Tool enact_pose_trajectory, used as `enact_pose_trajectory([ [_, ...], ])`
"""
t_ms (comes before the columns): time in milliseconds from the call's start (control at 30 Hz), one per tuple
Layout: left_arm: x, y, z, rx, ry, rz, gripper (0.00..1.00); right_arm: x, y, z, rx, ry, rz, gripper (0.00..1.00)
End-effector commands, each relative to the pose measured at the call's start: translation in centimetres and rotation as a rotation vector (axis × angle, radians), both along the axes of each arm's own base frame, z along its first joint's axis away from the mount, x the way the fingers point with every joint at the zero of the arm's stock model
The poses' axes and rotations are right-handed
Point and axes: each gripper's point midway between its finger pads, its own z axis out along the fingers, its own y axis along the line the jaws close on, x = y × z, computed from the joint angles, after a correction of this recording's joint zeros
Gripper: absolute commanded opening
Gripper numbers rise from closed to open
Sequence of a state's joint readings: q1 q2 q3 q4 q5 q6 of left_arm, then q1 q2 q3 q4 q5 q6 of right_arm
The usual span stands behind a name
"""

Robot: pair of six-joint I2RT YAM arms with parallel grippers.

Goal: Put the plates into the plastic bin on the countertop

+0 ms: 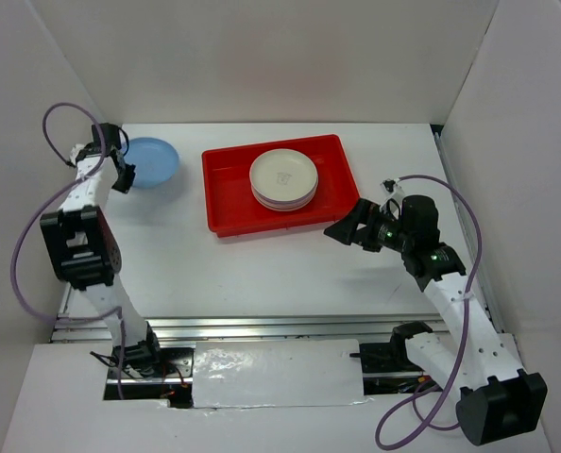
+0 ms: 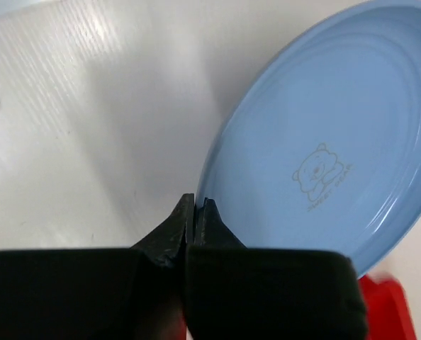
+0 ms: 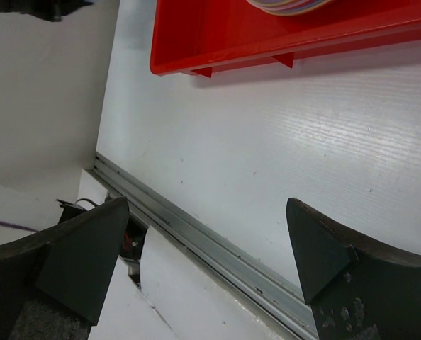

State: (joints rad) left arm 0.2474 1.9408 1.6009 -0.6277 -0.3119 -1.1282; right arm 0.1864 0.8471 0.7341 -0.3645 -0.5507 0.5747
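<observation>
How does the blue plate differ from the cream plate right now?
The blue plate sits alone outside the bin, to its left; the cream plate tops a stack inside it. The left gripper appears to pinch the blue plate's rim with shut jaws; nothing touches the cream plate. Both are small, round and shallow, with a faint print in the middle.

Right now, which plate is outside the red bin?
The blue plate, left of the red bin, its rim at the left tool. The other plates sit stacked inside the bin, with the cream plate on top.
</observation>
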Motion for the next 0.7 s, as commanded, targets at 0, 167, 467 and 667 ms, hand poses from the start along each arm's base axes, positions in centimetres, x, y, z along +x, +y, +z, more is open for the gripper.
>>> enact_pose_trajectory([
  [0, -2.0, -2.3, 15.4, 0.226, -0.294, -0.079, 0.00, 0.9, 0.1, 1.8, 0.002, -0.062, -0.011, 1.00],
  [167, -0.6, -12.0, 18.6, 0.154, -0.434, -0.442, 0.00, 2.0, -0.9, 0.8, -0.019, -0.037, -0.084, 1.00],
  [467, 3.5, -32.1, 14.2, -0.013, -0.319, -1.049, 0.00, 1.9, -2.9, 2.9, -0.039, -0.048, -0.147, 1.00],
  [667, 4.7, -35.2, 10.8, -0.030, -0.233, -1.088, 0.00, 1.3, -3.3, 2.9, -0.046, -0.048, -0.144, 1.00],
])
